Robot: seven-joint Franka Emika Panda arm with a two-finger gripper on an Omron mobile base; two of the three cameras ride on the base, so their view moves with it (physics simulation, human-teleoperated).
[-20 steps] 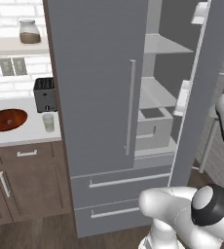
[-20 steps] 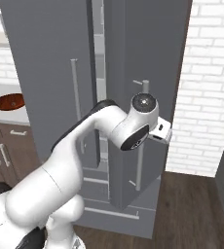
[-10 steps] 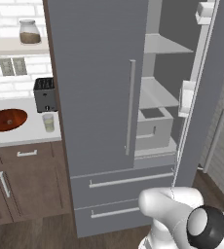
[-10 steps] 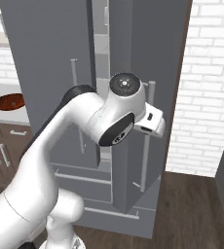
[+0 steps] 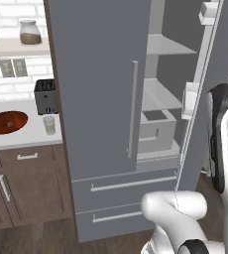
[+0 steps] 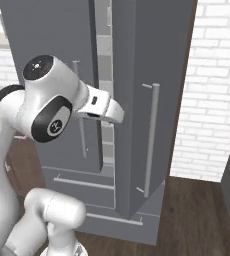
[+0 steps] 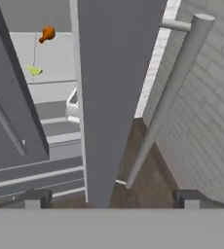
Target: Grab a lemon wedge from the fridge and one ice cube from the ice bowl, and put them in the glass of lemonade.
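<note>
No readable text, labels, brands, numbers or signs on any surface in these views.

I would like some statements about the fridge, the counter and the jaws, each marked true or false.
1. The right door of the fridge stands open. True.
2. The lemon wedge lies in the bowl. False: it lies on a fridge shelf, near the drumstick.
3. The gripper has its jaws shut on the door handle. False: the jaws are open and hold nothing.
4. The lemonade glass stands on the counter in front of the toaster. True.
</note>
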